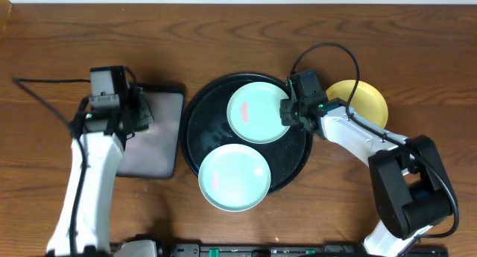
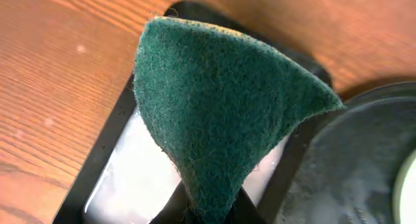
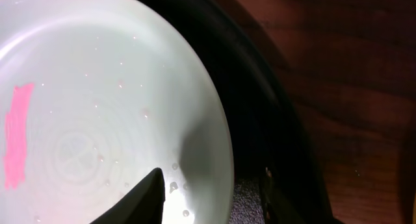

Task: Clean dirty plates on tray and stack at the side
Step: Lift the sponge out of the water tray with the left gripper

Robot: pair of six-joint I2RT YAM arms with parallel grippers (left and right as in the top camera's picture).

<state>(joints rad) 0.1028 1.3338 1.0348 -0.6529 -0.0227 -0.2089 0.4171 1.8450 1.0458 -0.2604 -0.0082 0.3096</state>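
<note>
no text, labels or numbers are readable anywhere.

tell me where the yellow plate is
Overhead view: the yellow plate lies on the table, right of the round black tray, partly under the right arm.

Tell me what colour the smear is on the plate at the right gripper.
Bright pink smear on the pale mint plate; clearest in the right wrist view.

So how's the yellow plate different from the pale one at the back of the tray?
The yellow plate sits on the table, off the tray; the pale plate lies in it. The pale plate has a pink smear; the yellow plate shows none. Both are round and shallow.
</note>
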